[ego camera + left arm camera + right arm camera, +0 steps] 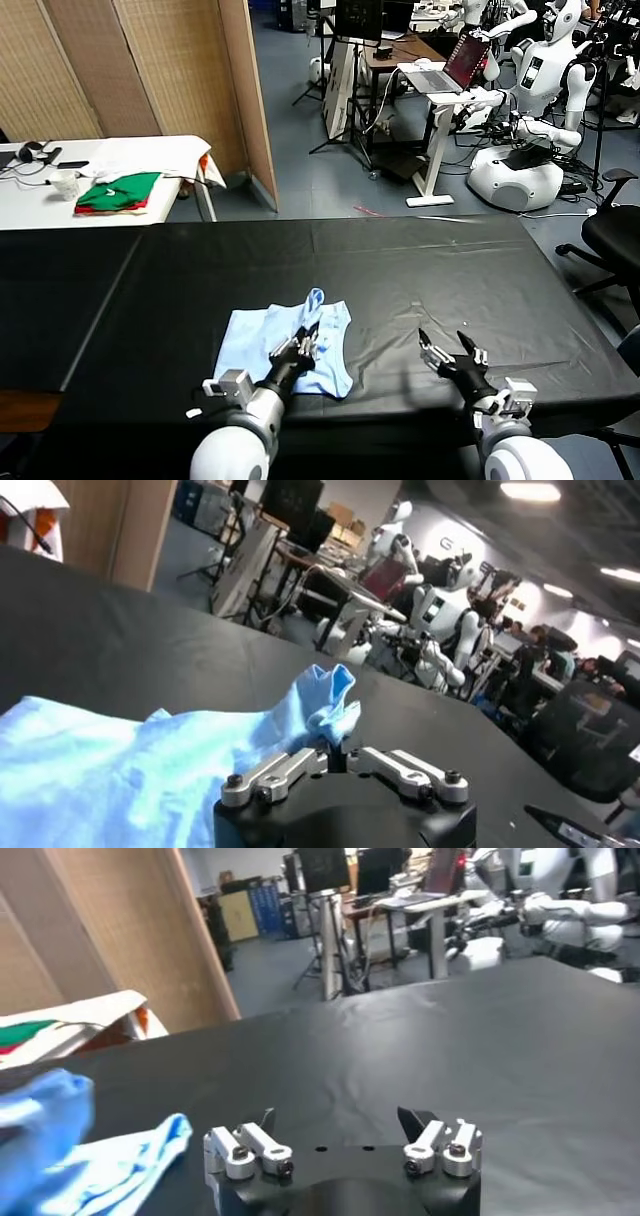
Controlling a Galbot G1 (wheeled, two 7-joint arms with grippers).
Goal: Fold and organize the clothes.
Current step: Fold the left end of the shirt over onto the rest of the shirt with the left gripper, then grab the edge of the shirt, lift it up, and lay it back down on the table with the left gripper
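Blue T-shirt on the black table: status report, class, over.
Left gripper over T-shirt, one corner peaked. Right gripper open, clear. Nothing in the way.

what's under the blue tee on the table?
The T-shirt lies partly folded on the black tablecloth, which shows all around it. The left gripper is over its middle. Anything beneath the fabric is covered, so I cannot tell.

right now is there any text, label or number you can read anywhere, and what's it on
Grey letters on the far wall: too blurred to read.
Laptop screen: too small to read.
T-shirt: plain, no print showing.
Black table cover: no writing.
No other text is legible in any view.
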